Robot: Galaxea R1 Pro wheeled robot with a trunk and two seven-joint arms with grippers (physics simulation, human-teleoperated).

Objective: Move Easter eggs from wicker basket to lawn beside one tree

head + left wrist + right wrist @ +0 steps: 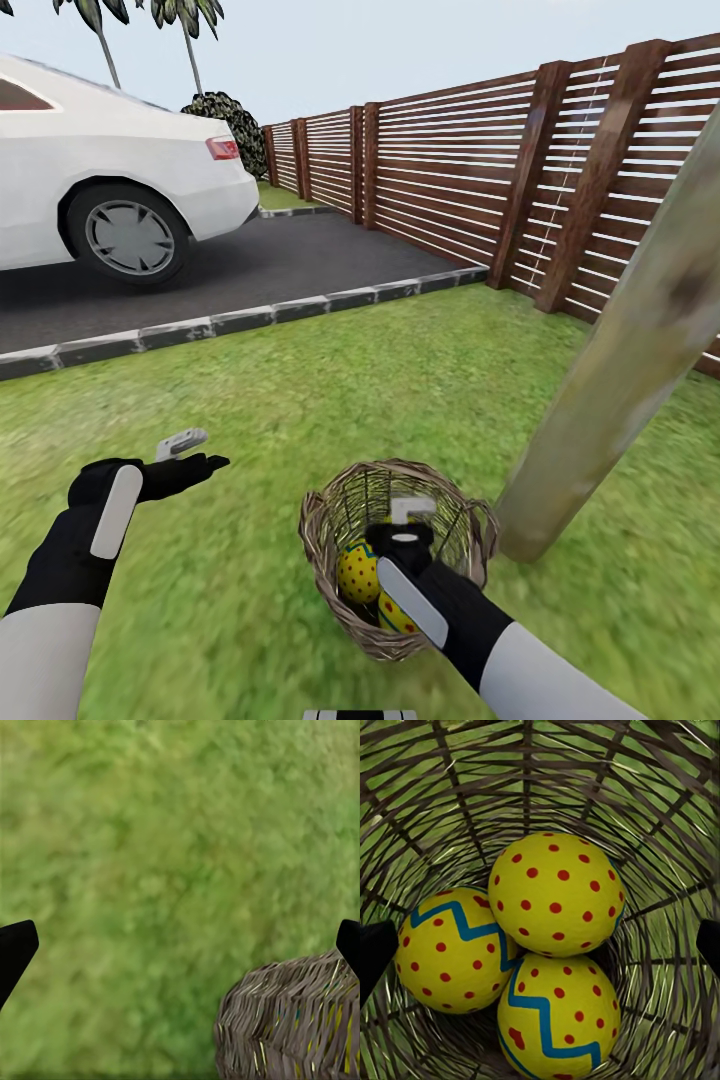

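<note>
The wicker basket [330,520] stands on the lawn [300,400] close to the foot of a pale tree [620,370]. Three yellow Easter eggs lie together inside it: one dotted egg [556,892] above two eggs with blue zigzags [450,960] [559,1020]. Two of the eggs [358,572] peek out beside my right arm in the head view. My right gripper [405,520] hangs over the basket's mouth, open, its fingertips [375,956] wide apart above the eggs and touching none. My left gripper [195,452] hovers open over bare grass to the left of the basket [292,1020].
A dark asphalt driveway [250,265] with a stone kerb [240,320] runs behind the lawn, and a white car [100,190] is parked on it. A slatted wooden fence [480,170] closes the right side behind the tree. Open grass lies left of and in front of the basket.
</note>
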